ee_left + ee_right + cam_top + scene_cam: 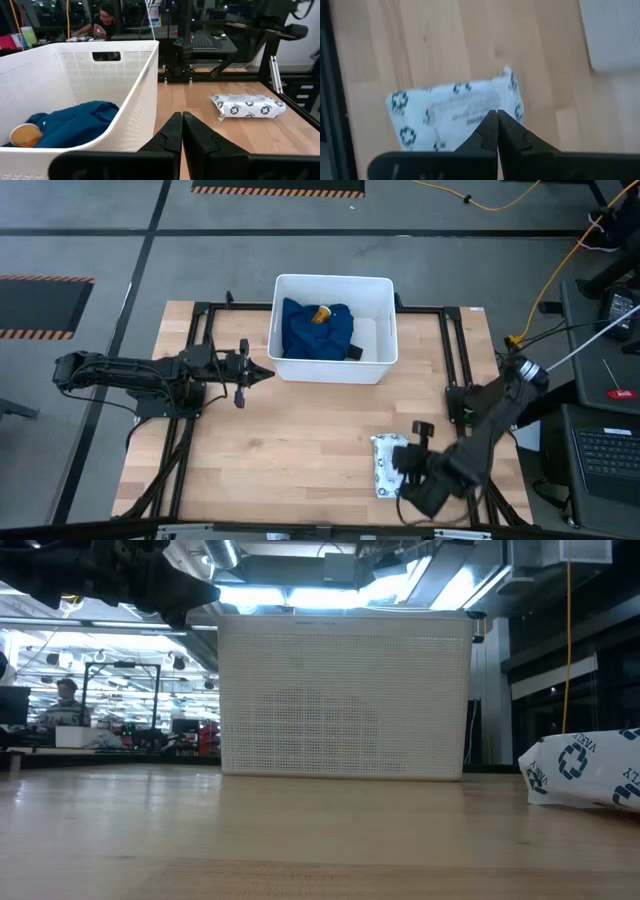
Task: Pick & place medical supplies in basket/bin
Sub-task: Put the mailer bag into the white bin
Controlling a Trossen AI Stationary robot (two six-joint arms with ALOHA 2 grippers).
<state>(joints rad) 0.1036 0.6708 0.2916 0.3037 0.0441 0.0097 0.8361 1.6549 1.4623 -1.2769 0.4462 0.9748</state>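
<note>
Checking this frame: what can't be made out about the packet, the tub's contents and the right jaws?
- Tub contents: low view, tall wall hides them.
- Printed packet: low view, cut off by the edge.
- Right gripper touching the packet: unclear; wrist view blurred, arm covers it in high view.
- Black cylinder: high view, too small.

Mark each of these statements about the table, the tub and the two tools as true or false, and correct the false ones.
1. The blue cloth lies inside the white tub. True.
2. The printed packet is in the tub. False: it lies on the table, near the right tool.
3. The left tool is shut. True.
4. The right tool stands wide open. False: its fingers are together.
5. The white-orange bottle rests on the cloth. True.
</note>
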